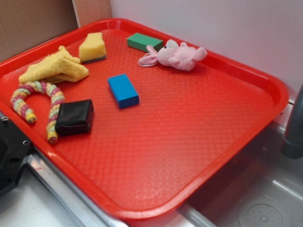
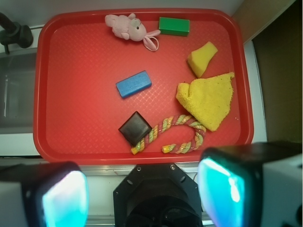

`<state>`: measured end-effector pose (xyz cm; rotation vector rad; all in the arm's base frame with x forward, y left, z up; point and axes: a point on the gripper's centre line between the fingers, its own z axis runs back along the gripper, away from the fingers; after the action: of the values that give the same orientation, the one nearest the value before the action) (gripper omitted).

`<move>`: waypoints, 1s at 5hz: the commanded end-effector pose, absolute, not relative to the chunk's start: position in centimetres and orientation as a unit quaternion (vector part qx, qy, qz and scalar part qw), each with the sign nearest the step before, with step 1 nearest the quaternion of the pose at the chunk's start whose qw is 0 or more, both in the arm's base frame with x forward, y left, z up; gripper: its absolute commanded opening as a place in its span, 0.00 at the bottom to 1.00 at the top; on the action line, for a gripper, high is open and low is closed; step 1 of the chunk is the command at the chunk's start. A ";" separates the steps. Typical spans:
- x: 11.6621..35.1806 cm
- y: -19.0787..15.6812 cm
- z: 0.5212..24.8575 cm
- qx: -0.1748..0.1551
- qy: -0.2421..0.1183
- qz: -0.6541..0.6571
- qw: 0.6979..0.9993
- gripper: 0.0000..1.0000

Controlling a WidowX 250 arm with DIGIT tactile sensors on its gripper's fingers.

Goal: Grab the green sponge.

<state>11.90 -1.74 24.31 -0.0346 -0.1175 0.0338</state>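
Sponge (image 1: 93,47), a yellow wedge with a thin dark green layer, sits at the tray's (image 1: 191,150) far corner, touching the cloth (image 1: 56,68) and near the green block (image 1: 144,42). Gripper (image 2: 142,194) hangs over the tray's near edge, well apart from the sponge, fingers (image 2: 64,196) spread wide and empty. Blue block (image 1: 123,90), bunny (image 1: 174,56), rope (image 1: 38,104) and black square (image 1: 75,117) lie scattered around.

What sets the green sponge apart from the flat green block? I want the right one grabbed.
The green sponge is mostly yellow foam with a thin dark layer at its base; the green block is green all over. The sponge is a tall wedge; the block is a low flat rectangle. Both lie near the far rim of the red tray, untouched.
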 end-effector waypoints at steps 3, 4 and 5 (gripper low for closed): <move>13.7 3.5 19.7 -0.061 -0.031 0.217 0.974 1.00; 18.1 7.7 14.6 -0.076 -0.075 0.288 0.952 1.00; 23.4 9.9 11.0 -0.053 -0.107 0.281 0.952 1.00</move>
<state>22.66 9.75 9.29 -0.1070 -0.1566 0.5750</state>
